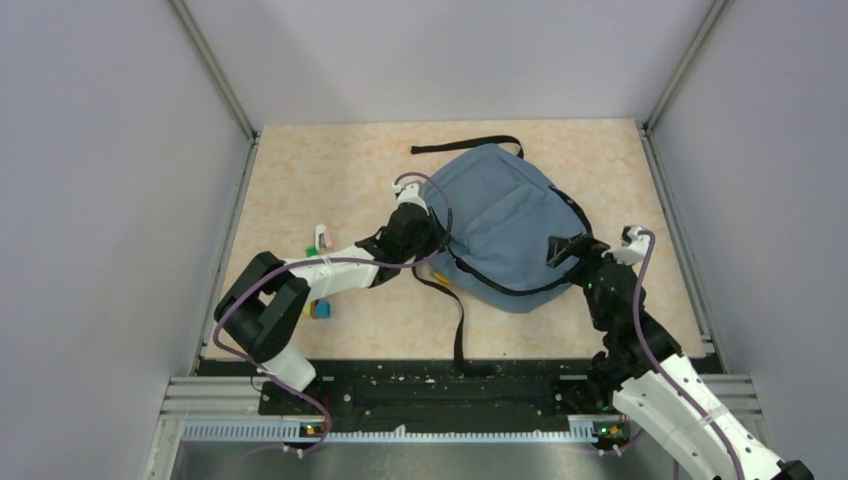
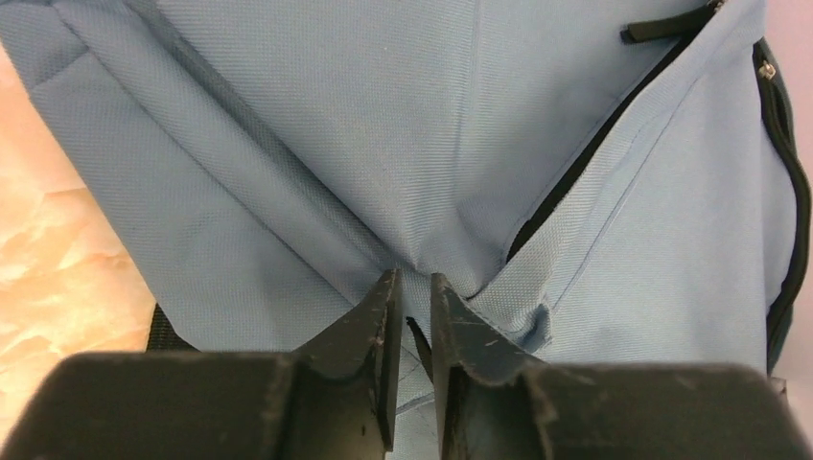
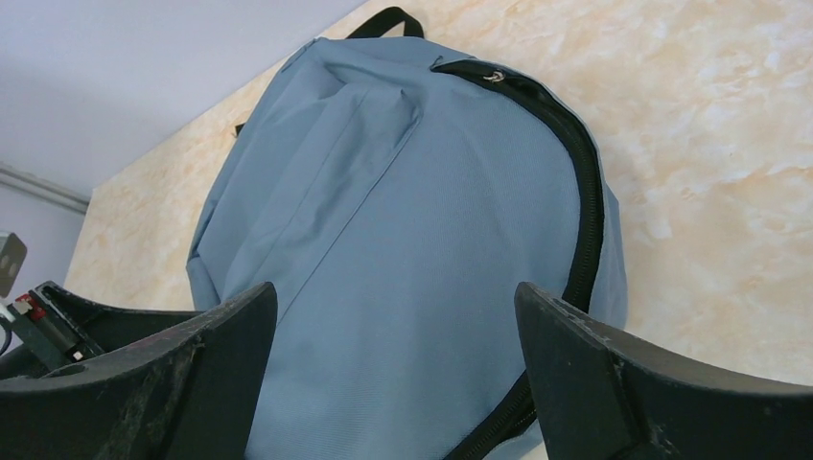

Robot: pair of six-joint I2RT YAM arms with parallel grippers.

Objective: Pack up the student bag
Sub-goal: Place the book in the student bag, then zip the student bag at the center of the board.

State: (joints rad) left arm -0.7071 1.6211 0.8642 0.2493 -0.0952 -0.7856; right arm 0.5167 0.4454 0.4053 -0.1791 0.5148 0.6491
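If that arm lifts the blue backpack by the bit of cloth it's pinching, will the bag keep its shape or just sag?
Probably sags: the backpack cloth puckers into folds where the left gripper pinches it. It lies slumped, not bulging, so it's probably fairly light. The loose black strap would likely dangle and drag.

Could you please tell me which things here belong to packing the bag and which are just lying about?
In the job: student bag; left gripper, pinching its fabric; right gripper, open over it.
Lying about: pink-and-white piece, green piece, blue block, untouched on the table beside the left arm; perhaps items to pack.
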